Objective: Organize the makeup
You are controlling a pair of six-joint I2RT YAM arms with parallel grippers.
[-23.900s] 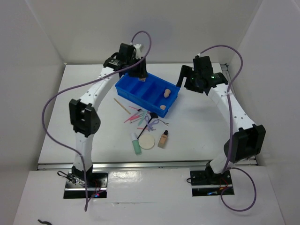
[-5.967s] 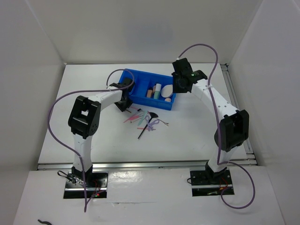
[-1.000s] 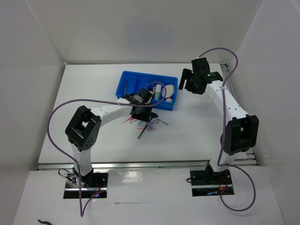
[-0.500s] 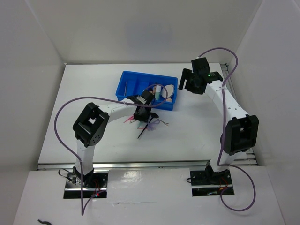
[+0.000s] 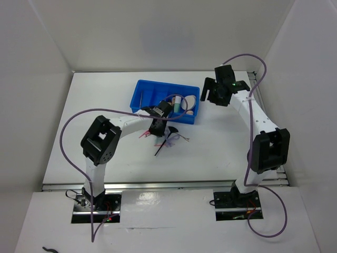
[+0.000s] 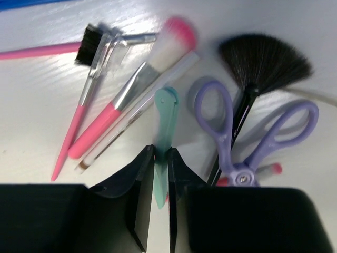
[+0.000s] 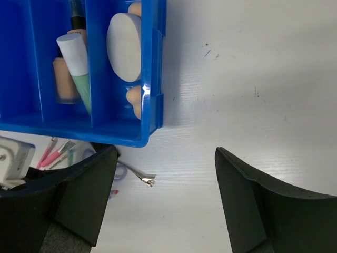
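Partly, left fingers hide the mint stick.

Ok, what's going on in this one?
The left gripper is pinched on a thin mint-green stick in the pile of loose tools on the table, among pink brushes, a black fan brush and purple scissors. The right gripper hangs open and empty beside the blue tray, which already holds a beige bottle, a mint-green tube, a round puff and a peach sponge.

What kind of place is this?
Probably a robotics lab test booth: bare white walls box in a table, a left arm and right arm are bolted at its edge, and a blue tray holds makeup.
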